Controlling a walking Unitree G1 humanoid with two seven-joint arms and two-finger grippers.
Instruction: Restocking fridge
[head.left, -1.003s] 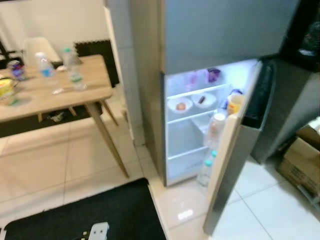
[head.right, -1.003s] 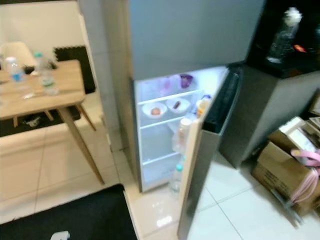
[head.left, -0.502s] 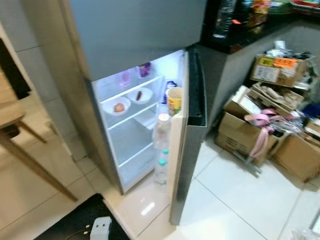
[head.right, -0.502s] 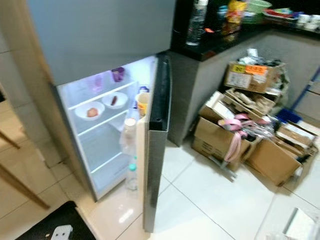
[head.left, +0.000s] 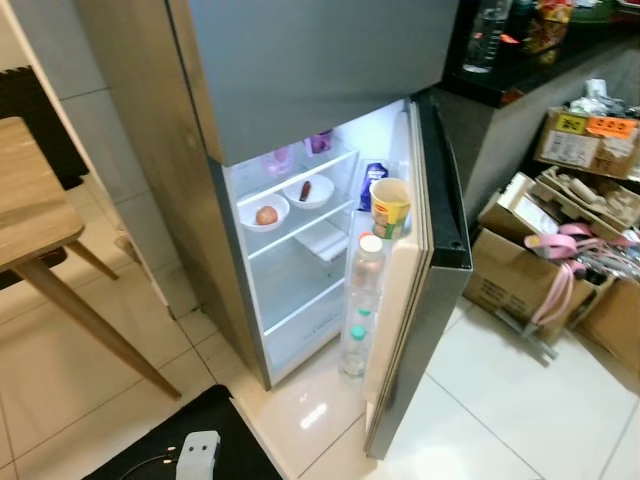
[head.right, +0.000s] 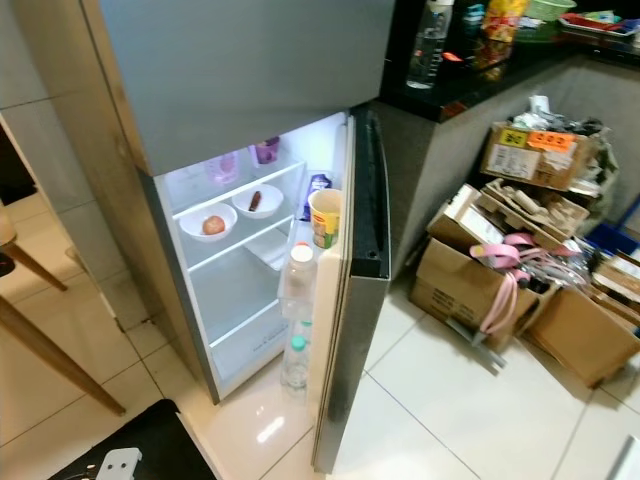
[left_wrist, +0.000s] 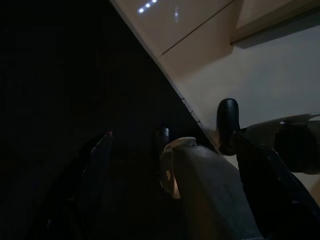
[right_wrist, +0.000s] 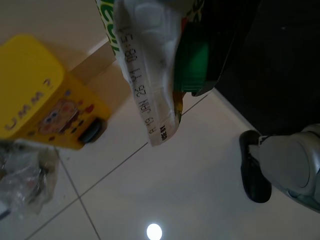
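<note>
The grey fridge (head.left: 300, 70) stands in front of me with its lower door (head.left: 440, 230) swung open to the right. Two white bowls (head.left: 266, 213) of food and purple cups (head.left: 320, 142) sit on the lit shelves. The door rack holds a yellow noodle cup (head.left: 390, 207), a blue packet (head.left: 373, 178) and water bottles (head.left: 366, 270). My right gripper (right_wrist: 192, 47) hangs low at my side, shut on a green and white drink carton (right_wrist: 150, 75) with a printed date. My left gripper (left_wrist: 175, 165) hangs idle in the dark over the black mat.
A wooden table (head.left: 25, 200) juts in at the left. A black mat (head.left: 220, 440) lies at my feet. Cardboard boxes (head.right: 480, 280) crowd the floor right of the fridge, below a dark counter (head.right: 470, 70). A yellow box (right_wrist: 45, 100) stands on the tiles.
The camera has swung right and then partly back, and the fridge now looks nearer. The table has slid to the left edge and the boxes have come into view.
</note>
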